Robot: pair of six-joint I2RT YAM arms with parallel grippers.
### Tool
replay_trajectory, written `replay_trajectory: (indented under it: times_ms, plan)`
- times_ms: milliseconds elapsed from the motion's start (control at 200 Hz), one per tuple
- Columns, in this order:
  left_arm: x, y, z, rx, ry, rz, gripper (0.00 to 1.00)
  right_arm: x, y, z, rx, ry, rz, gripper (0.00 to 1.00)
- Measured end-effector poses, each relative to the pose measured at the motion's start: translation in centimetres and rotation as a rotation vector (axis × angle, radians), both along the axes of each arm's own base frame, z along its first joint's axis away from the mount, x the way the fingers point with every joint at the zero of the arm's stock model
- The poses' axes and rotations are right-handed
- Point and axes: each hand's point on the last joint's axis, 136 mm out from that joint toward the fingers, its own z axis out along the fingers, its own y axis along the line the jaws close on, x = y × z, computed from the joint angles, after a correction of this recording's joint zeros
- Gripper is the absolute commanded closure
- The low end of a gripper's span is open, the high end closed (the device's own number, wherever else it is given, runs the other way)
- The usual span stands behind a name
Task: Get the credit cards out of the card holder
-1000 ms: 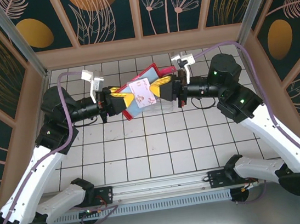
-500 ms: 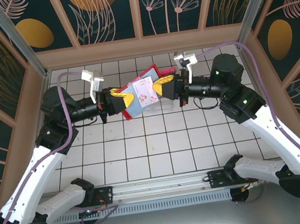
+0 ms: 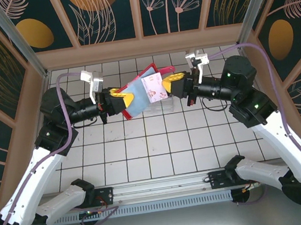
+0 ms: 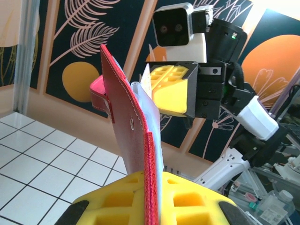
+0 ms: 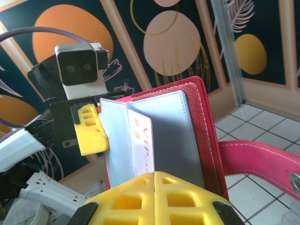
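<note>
Right fingers [image 5: 140, 199] pinch pale "VIP" card [image 5: 142, 140], touching red wallet [image 5: 209, 126].

You had bright, even light from overhead; the desk [image 3: 160, 144] carried only faint, soft shadows. In your left wrist view the upper right corner washed out, and the distance went soft.

A white tiled table [image 3: 144, 152] with dark grout lines stands inside walls of dark green panels [image 3: 101, 13] painted with pale leaves and orange circles, framed in light wood [image 3: 142, 46].
</note>
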Motion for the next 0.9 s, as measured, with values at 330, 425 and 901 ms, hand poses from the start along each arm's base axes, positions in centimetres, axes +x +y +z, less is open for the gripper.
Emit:
replay_trajectory:
  times_ms: [330,425,901]
  plan:
    - [2.7,0.7,-2.9,0.102,0.028,0.163,1.0,1.3,-1.8,-0.9,-0.087,-0.051,-0.137,1.0]
    - [3.9,1.3,-4.1,0.149,0.043,0.247,1.0,1.8,-2.1,-1.3,-0.122,-0.077,-0.17,1.0]
    - [8.9,10.5,-7.4,0.368,0.013,0.874,1.0,8.4,0.5,-9.7,-0.549,-0.262,-0.137,1.0]
